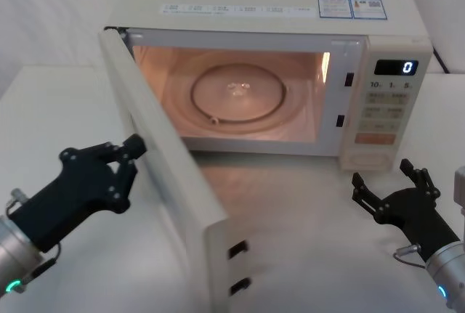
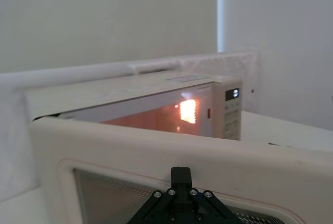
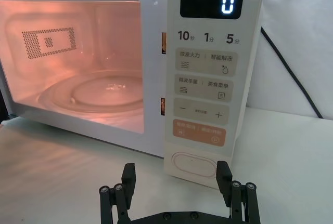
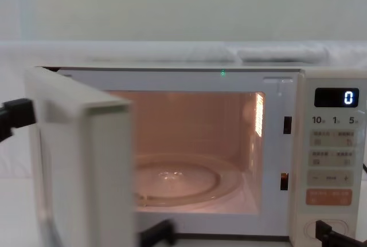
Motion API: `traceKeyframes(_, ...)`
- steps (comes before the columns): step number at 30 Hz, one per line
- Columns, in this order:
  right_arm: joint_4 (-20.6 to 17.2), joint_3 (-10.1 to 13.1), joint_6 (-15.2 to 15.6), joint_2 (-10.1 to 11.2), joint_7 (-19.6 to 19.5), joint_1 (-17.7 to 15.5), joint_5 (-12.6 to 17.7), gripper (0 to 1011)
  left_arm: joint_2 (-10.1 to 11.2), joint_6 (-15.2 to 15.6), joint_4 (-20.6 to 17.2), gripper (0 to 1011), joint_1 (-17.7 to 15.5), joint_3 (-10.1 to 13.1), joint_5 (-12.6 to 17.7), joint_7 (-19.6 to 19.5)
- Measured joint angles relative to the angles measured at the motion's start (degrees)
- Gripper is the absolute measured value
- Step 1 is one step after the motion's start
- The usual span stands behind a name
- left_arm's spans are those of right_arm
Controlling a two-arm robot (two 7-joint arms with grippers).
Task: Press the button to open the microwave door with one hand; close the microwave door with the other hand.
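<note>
The microwave [image 1: 269, 73] stands on the white table [image 1: 312, 226] with its cavity lit and the microwave door [image 1: 163, 175] swung wide toward the robot, so the opening step looks done and closing is in hand. The left pincer [image 1: 123, 160] sits against the door's outer face, fingertip touching the panel; its fingers are together. The right pincer [image 1: 389, 182] hovers low over the table, fingers spread and empty, just in front of the button [image 3: 194, 165] at the foot of the control panel [image 3: 208, 73]. Next, the left arm likely needs to push the door steadily around its hinge until it latches.
</note>
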Motion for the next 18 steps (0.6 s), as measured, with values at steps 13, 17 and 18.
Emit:
traceKeyframes(13, 0.0, 0.0, 0.0, 0.0, 0.0, 0.0, 0.0, 1002, -0.4, 1.7, 3.3, 0, -10.9, 9.0, 1.1, 1.0)
traceKeyframes(17, 0.0, 0.0, 0.0, 0.0, 0.0, 0.0, 0.0, 1002, -1.0, 3.1, 5.2, 0, -14.7, 12.0, 1.2, 1.1)
traceKeyframes(18, 0.0, 0.0, 0.0, 0.0, 0.0, 0.0, 0.0, 1002, -1.2, 3.5, 5.8, 0, -15.9, 12.9, 1.1, 1.1)
